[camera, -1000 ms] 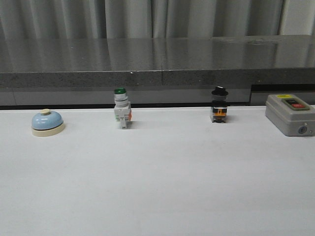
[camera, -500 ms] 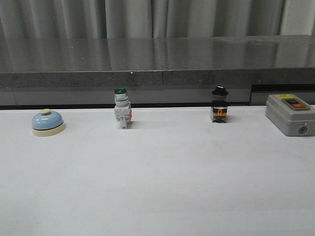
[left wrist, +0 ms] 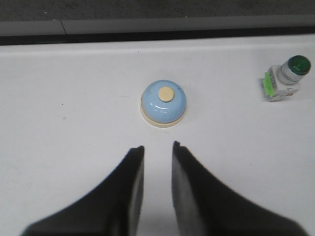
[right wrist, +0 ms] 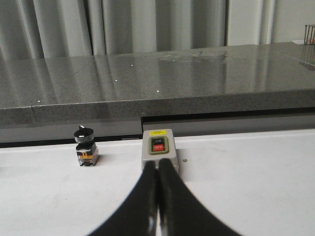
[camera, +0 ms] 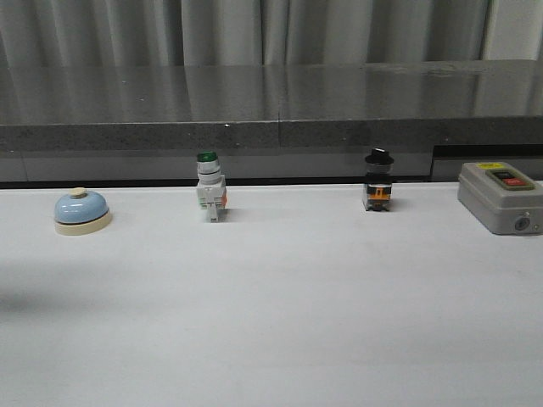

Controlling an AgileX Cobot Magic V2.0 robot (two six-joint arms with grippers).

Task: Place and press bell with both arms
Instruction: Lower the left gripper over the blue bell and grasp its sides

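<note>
The light-blue bell [camera: 81, 209] with cream base and knob stands at the far left of the white table, near the back edge. It also shows in the left wrist view [left wrist: 164, 103], just ahead of my left gripper [left wrist: 158, 146], which is open and empty, clear of the bell. My right gripper [right wrist: 158, 163] is shut and empty, with its tips in front of the grey button box [right wrist: 158, 149]. Neither arm shows in the front view.
A green-capped white push-button switch [camera: 209, 186] stands right of the bell. A black-knobbed selector switch [camera: 378, 181] and the grey box with red and black buttons [camera: 501, 196] stand further right. A dark stone ledge [camera: 271, 110] runs behind the table.
A faint shadow has appeared on the table at the left edge of the front view. The objects have not moved.
</note>
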